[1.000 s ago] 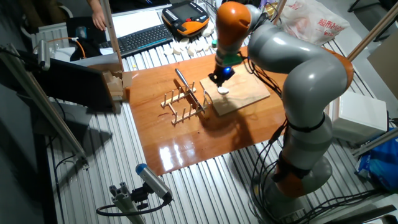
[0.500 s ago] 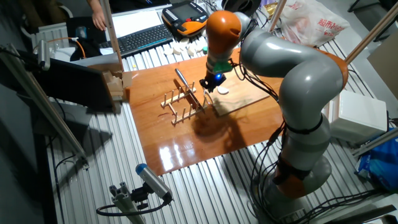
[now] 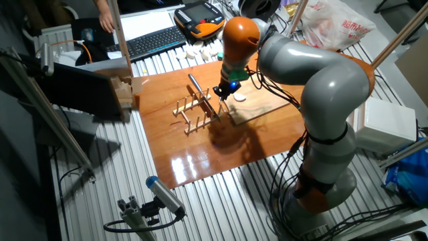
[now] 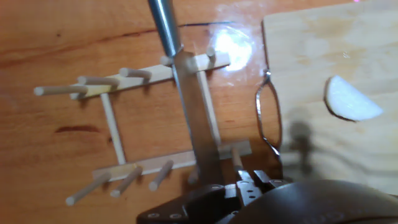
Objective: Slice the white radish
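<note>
My claw [image 3: 223, 92] hangs over the gap between the wooden peg rack [image 3: 198, 109] and the cutting board [image 3: 257, 100]. In the hand view only its dark base shows at the bottom edge, fingers cut off, so though they stand nearly shut, I cannot tell whether they hold anything.

A knife [image 4: 186, 102] lies across the rack, its steel handle running off the top of the hand view and the blade's near end hidden under my claw. A thin wire loop [image 4: 266, 121] lies at the board's left edge; what it is I cannot make out.

The plastic bag [image 3: 332, 24] behind my arm carries red print too small to read.

The white radish [image 4: 350, 101] lies flat on the board's near-left part, well apart from the knife. In the hand view its long axis runs left to right, tapering to the right.
</note>
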You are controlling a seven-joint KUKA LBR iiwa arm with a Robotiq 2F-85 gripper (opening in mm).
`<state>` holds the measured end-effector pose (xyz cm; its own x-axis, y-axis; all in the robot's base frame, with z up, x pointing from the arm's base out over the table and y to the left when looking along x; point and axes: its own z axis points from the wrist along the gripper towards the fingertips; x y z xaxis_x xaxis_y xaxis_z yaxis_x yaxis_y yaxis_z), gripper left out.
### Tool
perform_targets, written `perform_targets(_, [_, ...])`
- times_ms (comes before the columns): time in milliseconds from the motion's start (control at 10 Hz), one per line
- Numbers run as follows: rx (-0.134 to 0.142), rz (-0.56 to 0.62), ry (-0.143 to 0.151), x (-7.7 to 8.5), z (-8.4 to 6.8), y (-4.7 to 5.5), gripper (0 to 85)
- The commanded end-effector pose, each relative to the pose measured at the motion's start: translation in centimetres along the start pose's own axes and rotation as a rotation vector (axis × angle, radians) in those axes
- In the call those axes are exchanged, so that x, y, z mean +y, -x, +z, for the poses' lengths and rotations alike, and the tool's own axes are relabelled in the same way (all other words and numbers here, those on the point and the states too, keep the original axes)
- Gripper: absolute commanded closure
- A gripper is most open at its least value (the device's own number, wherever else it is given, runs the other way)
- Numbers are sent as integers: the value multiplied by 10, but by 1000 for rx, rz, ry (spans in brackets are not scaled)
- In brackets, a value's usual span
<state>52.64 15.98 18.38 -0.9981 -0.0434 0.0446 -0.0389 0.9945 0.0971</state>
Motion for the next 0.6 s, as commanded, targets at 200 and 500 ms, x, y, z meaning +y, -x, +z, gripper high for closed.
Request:
perform_targets(200, [-8, -92, 27, 0, 0, 0, 850])
perform_targets(500, [-46, -160, 112, 0, 0, 0, 850])
